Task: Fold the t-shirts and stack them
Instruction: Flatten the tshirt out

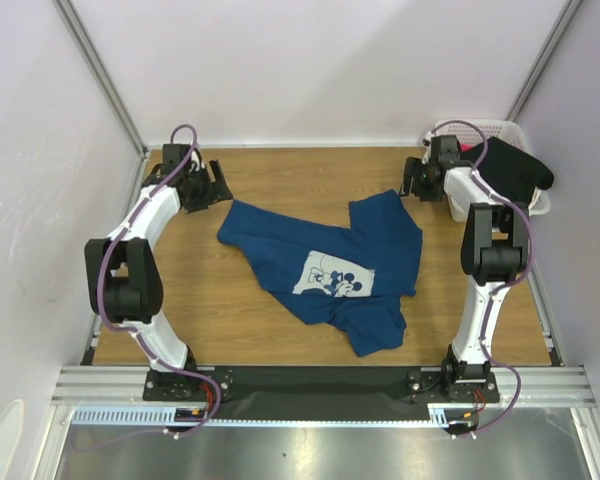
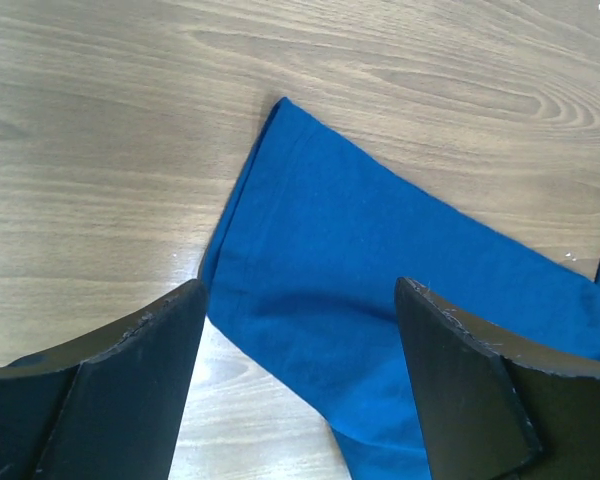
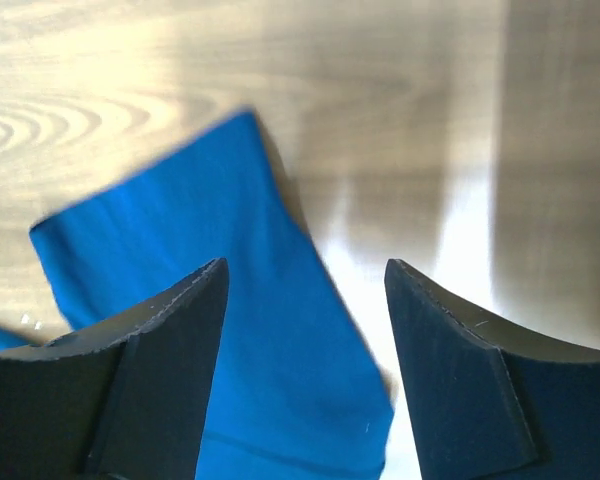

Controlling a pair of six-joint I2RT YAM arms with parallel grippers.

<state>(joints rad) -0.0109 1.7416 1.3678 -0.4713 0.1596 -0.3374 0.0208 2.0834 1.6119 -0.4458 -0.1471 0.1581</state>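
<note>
A dark blue t-shirt (image 1: 325, 262) lies crumpled in the middle of the wooden table, its white cartoon-mouse print (image 1: 332, 275) facing up. My left gripper (image 1: 216, 187) is open and empty just beyond the shirt's far left corner. In the left wrist view that blue corner (image 2: 350, 260) lies between and beyond my open left gripper (image 2: 300, 300). My right gripper (image 1: 411, 180) is open and empty just beyond the shirt's far right sleeve. In the right wrist view the blue cloth (image 3: 210, 270) lies under my open right gripper (image 3: 305, 275), apart from it. A black t-shirt (image 1: 515, 168) hangs over the basket.
A white lattice basket (image 1: 500, 130) stands at the far right corner, with a bit of pink-red cloth (image 1: 477, 147) in it. Grey walls and metal posts close the table on three sides. Bare wood (image 1: 200, 310) shows at the near left.
</note>
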